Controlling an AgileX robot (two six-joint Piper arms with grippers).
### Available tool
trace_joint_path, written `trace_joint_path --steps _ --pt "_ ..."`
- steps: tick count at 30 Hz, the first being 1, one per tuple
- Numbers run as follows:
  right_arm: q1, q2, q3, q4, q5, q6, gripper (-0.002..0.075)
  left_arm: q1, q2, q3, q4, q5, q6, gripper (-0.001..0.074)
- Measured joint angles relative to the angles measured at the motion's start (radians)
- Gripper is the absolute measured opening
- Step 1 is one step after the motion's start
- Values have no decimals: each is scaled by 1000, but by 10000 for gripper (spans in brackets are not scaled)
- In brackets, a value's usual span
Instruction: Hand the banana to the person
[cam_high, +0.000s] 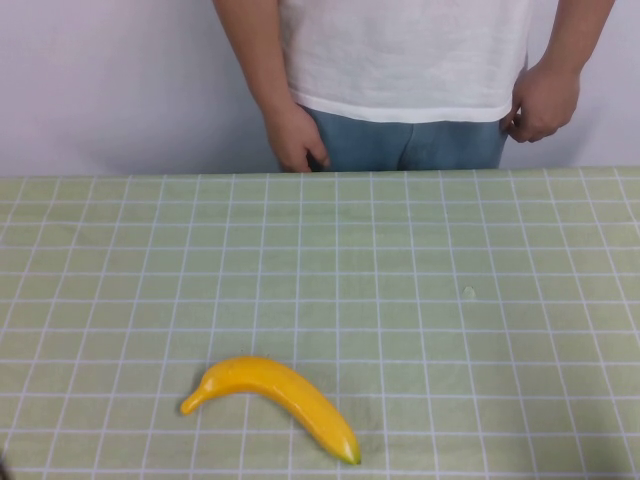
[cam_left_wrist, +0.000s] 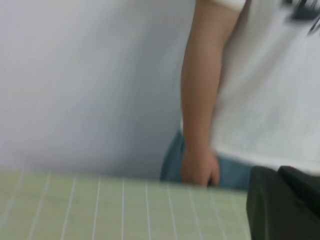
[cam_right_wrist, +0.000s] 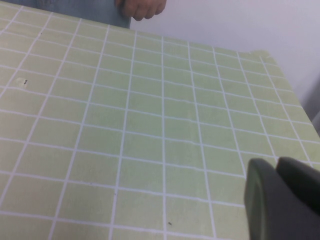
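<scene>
White wall behind green gridded worktop (cam_high: 480, 230). One banana (cam_high: 275, 390): glossy yellow, curved, near edge. One person (cam_high: 405, 70) beyond far edge. Left tool (cam_left_wrist: 282, 205), right tool (cam_right_wrist: 282, 197): cannot tell if open.

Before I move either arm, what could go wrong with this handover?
The banana lies loose on the table near the robot's edge; its glossy curve could roll or slip from a grasp. The person has both arms down, not ready to receive. Left hand and right hand barely show in their wrist views, so aim is uncertain.

table (cam_high: 480, 260): green grid cloth | on it: banana (cam_high: 275, 392)
</scene>
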Motion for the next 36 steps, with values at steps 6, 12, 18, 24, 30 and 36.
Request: trace_joint_path --steps 6,12,18,24,30,36 --pt "0 0 0 0 0 0 -8 0 177 -40 -19 147 -3 -4" --pt "0 0 0 0 0 0 -7 0 411 -151 -52 396 263 48" --pt "0 0 0 0 0 0 -7 0 629 -223 -120 571 468 347" --pt "0 0 0 0 0 0 -8 -26 809 -248 -121 631 618 477" --pt "0 0 0 0 0 0 -7 -176 938 -267 -87 538 655 486" --pt "0 0 0 0 0 0 -8 -318 1035 -277 -51 350 762 487"
